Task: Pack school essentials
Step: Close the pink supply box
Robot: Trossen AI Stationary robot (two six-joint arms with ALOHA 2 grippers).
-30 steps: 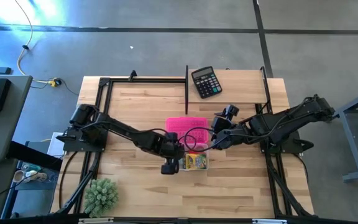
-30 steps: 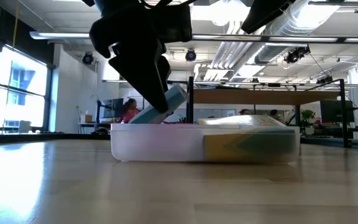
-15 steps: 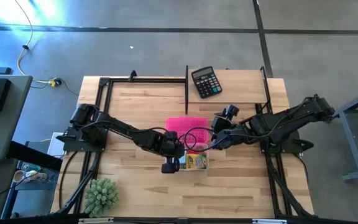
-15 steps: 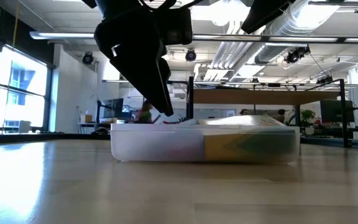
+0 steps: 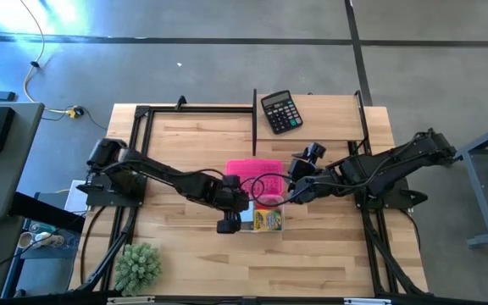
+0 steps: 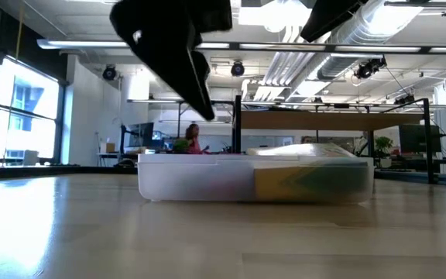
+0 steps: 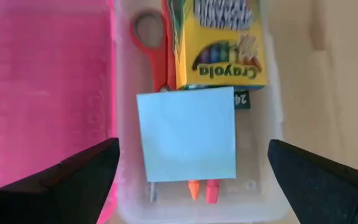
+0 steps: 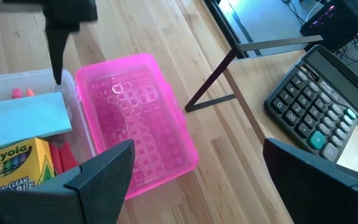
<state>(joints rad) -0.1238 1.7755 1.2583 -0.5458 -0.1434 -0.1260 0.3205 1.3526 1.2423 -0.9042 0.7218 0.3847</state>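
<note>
Where the left pincer hangs spread wide and empty above the clear case, a light-blue notepad lies flat inside, overlapping red-handled scissors and a yellow crayon box printed "Crayola". Beside the case, its pink lid rests open on the desk. Farther right, the right pincer hovers wide, empty, near a black calculator.

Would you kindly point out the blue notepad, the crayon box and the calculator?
light-blue notepad (image 7: 187,134): left wrist view, centre of its top sheet.
crayon box (image 7: 224,46): left wrist view, yellow front face.
black calculator (image 8: 319,102): right wrist view, keypad.
</note>
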